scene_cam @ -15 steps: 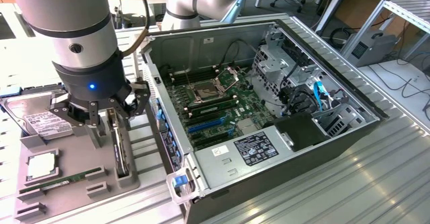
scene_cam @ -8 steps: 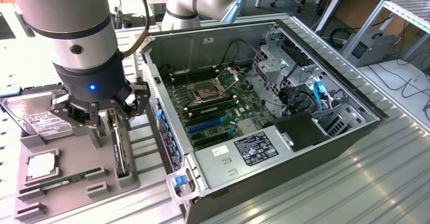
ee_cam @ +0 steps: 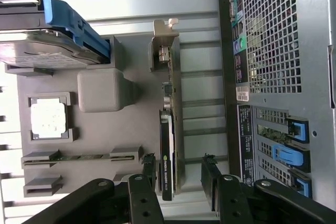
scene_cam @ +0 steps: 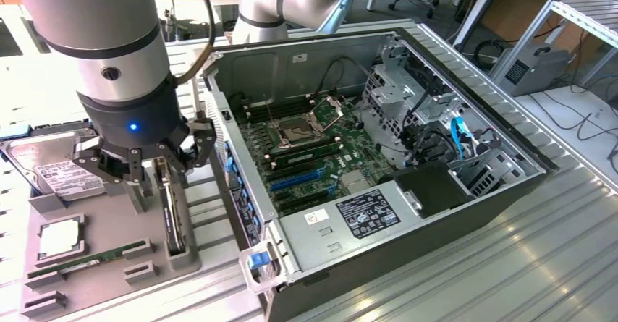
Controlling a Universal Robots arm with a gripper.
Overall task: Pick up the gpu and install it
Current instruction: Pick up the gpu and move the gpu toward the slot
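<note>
One arm is working over the table point(scene_cam: 522, 264). From the exterior view its jaws are hanging spread wide right over the gpu point(scene_cam: 175, 210), straddling the card with nothing clenched between them. The gpu is standing on its long edge in a slot of the gray tray point(scene_cam: 97, 297), just beside the open case point(scene_cam: 289, 69), on the exterior view's left. I take it the slot is propping the card upright so the jaws are able to come down on both flat faces. A hard drive point(scene_cam: 56, 166), a cpu point(scene_cam: 60, 236) and a ram stick point(scene_cam: 87, 259) are lying in their own pockets of the same tray, apart from the jaws. The case is lying on its side with the panel off, so the motherboard point(scene_cam: 309, 148) is facing up. That looks meant to leave its slots reachable from above.

Looking through the wrist view, the gpu point(ee_cam: 172, 129) is running lengthwise between the two black jaws, its silver bracket point(ee_cam: 164, 40) pointing away from them. Each jaw is sitting beside a face of the card with a gap showing, so I judge the card released, not gripped. The case's rear grille point(ee_cam: 273, 35) is lying alongside, with blue latches point(ee_cam: 289, 155) showing.
</note>
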